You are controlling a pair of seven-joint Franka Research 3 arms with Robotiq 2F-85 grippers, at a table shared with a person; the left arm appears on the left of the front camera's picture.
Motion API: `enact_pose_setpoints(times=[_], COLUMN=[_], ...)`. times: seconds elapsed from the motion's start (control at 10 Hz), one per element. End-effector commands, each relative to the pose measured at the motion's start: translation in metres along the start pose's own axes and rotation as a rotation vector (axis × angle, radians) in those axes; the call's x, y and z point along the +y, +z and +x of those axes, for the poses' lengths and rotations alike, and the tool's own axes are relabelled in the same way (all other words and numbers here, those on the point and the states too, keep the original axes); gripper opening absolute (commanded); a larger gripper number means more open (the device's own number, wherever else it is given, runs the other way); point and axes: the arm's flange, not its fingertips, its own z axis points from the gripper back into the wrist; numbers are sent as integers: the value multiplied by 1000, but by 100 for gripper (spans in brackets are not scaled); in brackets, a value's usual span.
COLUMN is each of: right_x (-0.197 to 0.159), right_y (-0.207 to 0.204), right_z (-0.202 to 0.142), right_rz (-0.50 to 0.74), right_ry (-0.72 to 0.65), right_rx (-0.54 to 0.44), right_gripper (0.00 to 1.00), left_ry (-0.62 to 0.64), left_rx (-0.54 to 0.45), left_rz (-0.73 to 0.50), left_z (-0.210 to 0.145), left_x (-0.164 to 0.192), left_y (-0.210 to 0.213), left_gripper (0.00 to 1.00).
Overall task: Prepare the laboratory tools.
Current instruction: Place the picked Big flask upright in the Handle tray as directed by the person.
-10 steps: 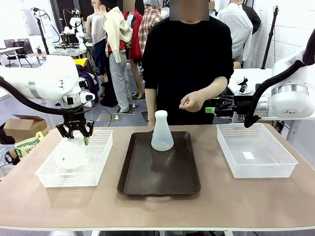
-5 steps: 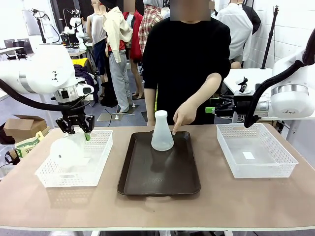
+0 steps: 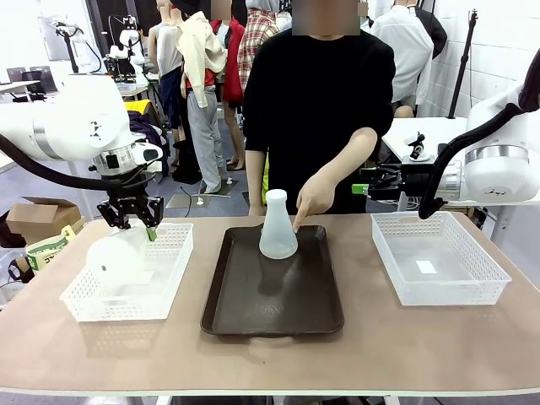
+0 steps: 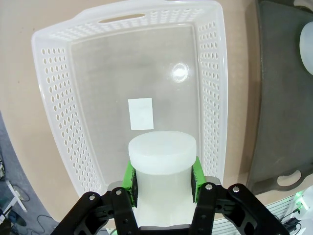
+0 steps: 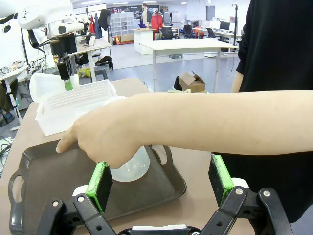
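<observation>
Two frosted white conical flasks are the laboratory tools. My left gripper (image 3: 131,218) is shut on the neck of one flask (image 3: 118,257) and holds it just above the left white basket (image 3: 164,287). In the left wrist view, the green pads (image 4: 129,177) clamp that flask (image 4: 161,149) over the basket (image 4: 58,98). The other flask (image 3: 278,224) stands upright at the far end of the dark brown tray (image 3: 278,312). The person's hand (image 3: 309,205) points down beside it. My right gripper (image 5: 160,183) is open and holds nothing. It faces the person's forearm (image 5: 205,122) and the flask on the tray (image 5: 131,169).
A second white mesh basket (image 3: 439,261) sits on the right of the table and holds a small white label. The person stands at the far edge behind the tray. The right arm's elbow (image 3: 498,169) hangs above the right end of the table.
My left gripper has lifted its flask slightly. The person's hand has come down from waist height to point beside the flask on the tray.
</observation>
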Motion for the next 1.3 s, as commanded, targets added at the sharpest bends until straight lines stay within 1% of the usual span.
enact_pose_setpoints(times=[0.0,0.5,0.6,0.7,1.0,1.1,1.2], right_x=[1,1,1,1,1,1,1], right_y=[-1,-1,-1,-1,-1,-1,-1], right_z=[0,0,0,0,0,0,0], right_rz=[-4,-4,-4,-4,-4,-4,-4], right_ry=[-3,-3,-3,-3,-3,-3,-3], right_rx=[5,5,5,5,5,5,5], right_gripper=[100,100,100,100,100,100,100], left_ry=[2,0,-118,-225,-502,-595,-726], left_rx=[0,1,-66,-158,-419,-495,-554], left_rz=[0,0,-19,-30,-88,-136,-229], left_z=[0,0,-4,-13,-44,-48,-53], left_x=[1,0,-16,-34,-71,-79,-89], left_y=[1,0,7,20,53,56,55], left_gripper=[0,0,0,0,0,0,0])
